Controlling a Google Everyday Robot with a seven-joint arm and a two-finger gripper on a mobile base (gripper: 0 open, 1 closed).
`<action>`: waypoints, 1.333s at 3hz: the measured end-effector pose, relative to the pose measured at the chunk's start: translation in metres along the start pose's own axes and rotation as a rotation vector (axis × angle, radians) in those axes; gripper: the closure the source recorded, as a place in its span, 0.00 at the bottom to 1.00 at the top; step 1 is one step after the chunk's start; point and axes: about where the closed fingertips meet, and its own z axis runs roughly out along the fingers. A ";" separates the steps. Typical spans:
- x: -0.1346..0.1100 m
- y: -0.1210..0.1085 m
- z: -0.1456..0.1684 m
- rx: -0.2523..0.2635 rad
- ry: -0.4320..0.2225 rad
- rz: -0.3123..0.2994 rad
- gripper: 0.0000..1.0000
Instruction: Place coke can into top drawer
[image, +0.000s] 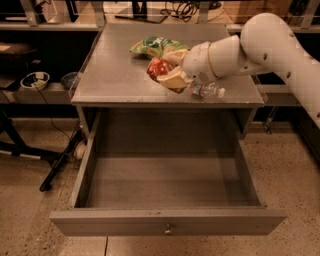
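Camera view: hand (166, 70) over worktop (112, 75) clamps one coke can (156, 67); one bottle (207, 90), one snack bag (151, 46); top drawer (170, 221) open.

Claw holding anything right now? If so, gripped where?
Yes: the small red-orange metal coke can, clamped across its sides in the claw, over the grey tabletop beside the green snack bag.

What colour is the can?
Red-orange, seen in the camera view: the can sits gripped in the pincer over the cabinet top.
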 end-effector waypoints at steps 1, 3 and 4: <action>0.000 0.000 0.000 0.000 0.000 0.000 1.00; -0.014 0.031 -0.025 0.102 0.024 0.011 1.00; -0.004 0.053 -0.038 0.153 0.037 0.046 1.00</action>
